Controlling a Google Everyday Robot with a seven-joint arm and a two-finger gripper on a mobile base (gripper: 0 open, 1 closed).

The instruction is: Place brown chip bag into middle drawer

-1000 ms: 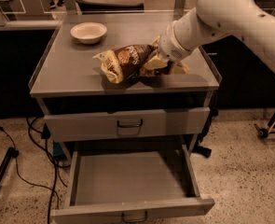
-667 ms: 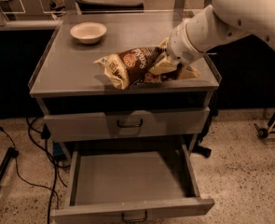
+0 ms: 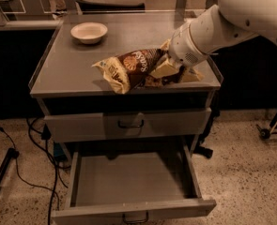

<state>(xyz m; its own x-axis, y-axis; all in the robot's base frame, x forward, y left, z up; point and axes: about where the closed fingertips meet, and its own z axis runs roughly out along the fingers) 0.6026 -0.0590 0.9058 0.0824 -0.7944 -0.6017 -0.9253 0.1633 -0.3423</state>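
The brown chip bag hangs tilted over the front right of the cabinet top, its left yellow-cream end near the front edge. My gripper is at the bag's right end and shut on it, holding the bag up off the cabinet top. The white arm reaches in from the upper right. The middle drawer is pulled out below, and its grey tray holds nothing. Its front panel with a dark wire handle is at the bottom edge of the view.
A small pale bowl sits at the back left of the cabinet top. A closed grey drawer front with a like handle is just above the open drawer. Cables run on the floor at the left. A wheeled base stands at the right.
The wrist has shifted a little to the right and toward the front. The bag's right end has tipped up slightly in the gripper. The drawer and bowl have not moved.
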